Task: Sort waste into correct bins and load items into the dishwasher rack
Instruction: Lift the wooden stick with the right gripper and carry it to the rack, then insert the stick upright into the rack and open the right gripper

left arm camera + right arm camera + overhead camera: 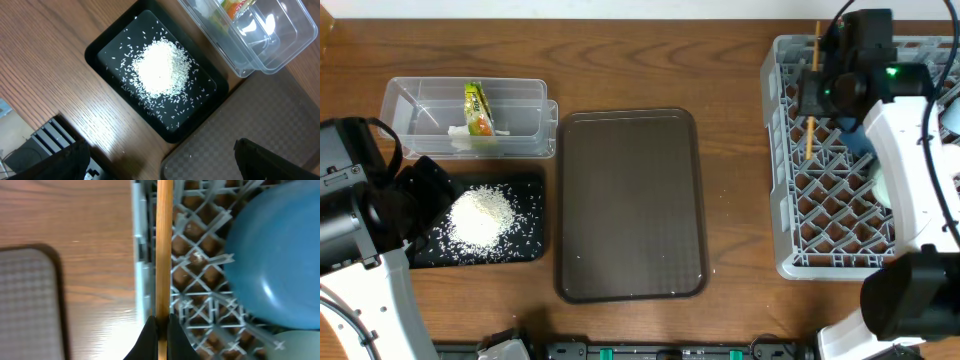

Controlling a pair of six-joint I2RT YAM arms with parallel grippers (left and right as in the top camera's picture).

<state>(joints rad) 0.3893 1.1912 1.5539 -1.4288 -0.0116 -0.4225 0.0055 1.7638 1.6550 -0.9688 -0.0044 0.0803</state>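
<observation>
Right end effector (161, 322) clamped on wooden stick (164, 245). Stick axis parallel to rack (141, 275) left wall, just inside rim, above lattice. Left end effector (160, 152) wide, well apart, over black tray (105, 52).

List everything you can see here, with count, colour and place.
table: one, brown wood, underneath
clear tub: one, transparent, far left
wrapper: one, yellow-green, in clear tub
tissue: one, white, in clear tub
black tray: one, black, near left
rice heap: one, white, in black tray
serving tray: one, brown, centre
rack: one, grey, right
dish: one, blue, in rack
bowl: one, pale mint, in rack
stick: one, wooden, over rack
left hand: black, open, by black tray
right hand: black, shut on stick
</observation>
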